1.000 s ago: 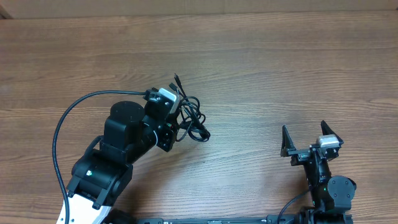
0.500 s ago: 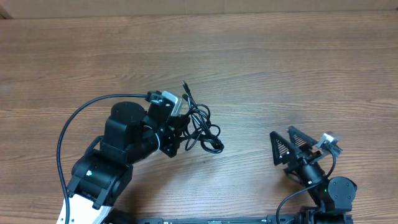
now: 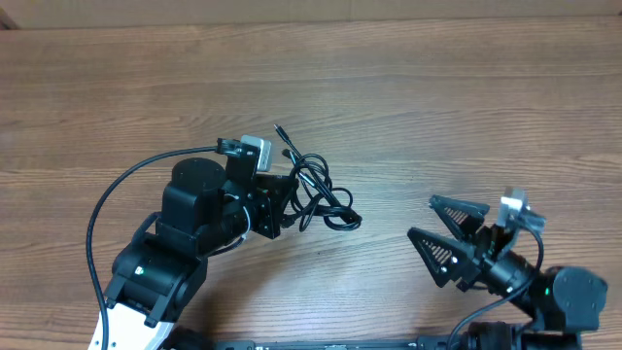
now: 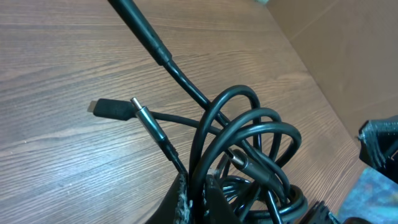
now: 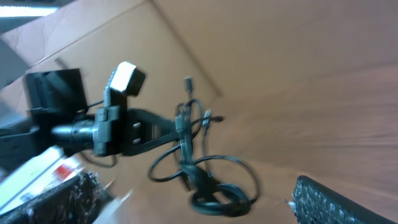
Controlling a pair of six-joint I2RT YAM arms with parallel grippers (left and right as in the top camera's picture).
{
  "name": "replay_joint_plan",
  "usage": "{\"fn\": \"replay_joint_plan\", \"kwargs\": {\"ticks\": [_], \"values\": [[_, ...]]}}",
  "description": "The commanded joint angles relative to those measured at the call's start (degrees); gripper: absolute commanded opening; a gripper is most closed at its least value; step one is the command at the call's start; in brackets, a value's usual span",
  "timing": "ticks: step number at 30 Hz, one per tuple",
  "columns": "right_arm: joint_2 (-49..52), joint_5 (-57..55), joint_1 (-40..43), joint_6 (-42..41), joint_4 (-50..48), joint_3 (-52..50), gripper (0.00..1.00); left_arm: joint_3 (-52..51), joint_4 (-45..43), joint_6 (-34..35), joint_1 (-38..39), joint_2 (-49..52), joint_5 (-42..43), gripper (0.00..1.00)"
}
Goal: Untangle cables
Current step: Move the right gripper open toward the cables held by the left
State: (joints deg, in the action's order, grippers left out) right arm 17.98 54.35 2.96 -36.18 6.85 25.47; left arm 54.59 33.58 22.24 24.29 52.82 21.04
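The cables (image 3: 321, 194) are thin black cords bunched in tangled loops near the table's middle. One plug tip (image 3: 279, 129) sticks out toward the back. My left gripper (image 3: 288, 199) is shut on a strand at the bunch's left side. In the left wrist view the loops (image 4: 249, 143) rise from between my fingers (image 4: 181, 202), and two plug tips (image 4: 112, 109) stand out over the wood. My right gripper (image 3: 420, 217) is open and points left at the bunch, a short gap away. The blurred right wrist view shows the cables (image 5: 211, 180) hanging from the left gripper (image 5: 155, 124).
The wooden table (image 3: 437, 107) stretches back to a tan wall edge. The left arm's thick black wire (image 3: 107, 194) arcs out at the left. One right finger pad (image 5: 339, 199) fills the right wrist view's lower right corner.
The left gripper has carried the bunch a little to the right. The right arm has swung round, so its open jaws now point left toward the cables instead of away from me.
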Motion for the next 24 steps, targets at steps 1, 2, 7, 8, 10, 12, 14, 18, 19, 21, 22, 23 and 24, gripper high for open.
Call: {"fn": "replay_joint_plan", "kwargs": {"ticks": [1,2,7,8,10,12,14,18,19,21,22,23,24], "values": [[6.3,13.6,0.0,1.1,-0.5,4.4,1.0,1.4,-0.7,3.1,0.1,-0.8,1.1,0.04],[8.0,16.0,0.0,1.6,-1.2,4.9,1.0,1.4,-0.7,3.1,0.1,-0.8,1.2,0.04],[14.4,18.5,0.0,1.8,-5.3,4.9,1.0,1.4,-0.7,3.1,0.1,-0.8,2.8,0.04],[15.0,18.2,0.0,1.7,-6.9,4.9,1.0,1.4,-0.7,3.1,0.1,-0.8,2.8,0.04],[15.6,18.2,0.0,1.5,-9.2,4.9,1.0,1.4,-0.9,3.1,0.1,-0.8,2.9,0.04],[15.6,18.2,0.0,1.5,-9.2,4.9,1.0,1.4,-2.2,3.1,0.1,-0.4,5.4,0.04],[15.6,18.2,0.0,1.6,-9.2,4.9,1.0,1.4,-4.7,3.1,0.1,0.7,11.0,0.04],[15.6,18.2,0.0,1.6,-9.1,4.9,1.0,1.4,-9.2,3.3,0.2,4.1,18.7,0.04],[15.6,18.3,0.0,1.6,-9.1,4.9,1.0,1.4,-10.0,4.1,0.2,5.4,19.6,0.04],[15.6,18.8,-0.1,1.7,-9.1,4.9,1.0,1.4,-11.8,6.2,0.2,7.4,22.1,0.04],[15.6,19.5,0.0,2.2,-9.1,4.9,1.0,1.4,-13.5,6.8,0.2,8.4,24.2,0.04],[15.6,20.0,-0.1,2.5,-9.1,4.9,1.0,1.4,-15.0,7.5,0.2,9.2,25.7,0.04],[15.6,20.9,-0.1,3.9,-9.1,4.9,1.0,1.4,-16.5,8.9,0.2,9.9,26.8,0.04]]}}
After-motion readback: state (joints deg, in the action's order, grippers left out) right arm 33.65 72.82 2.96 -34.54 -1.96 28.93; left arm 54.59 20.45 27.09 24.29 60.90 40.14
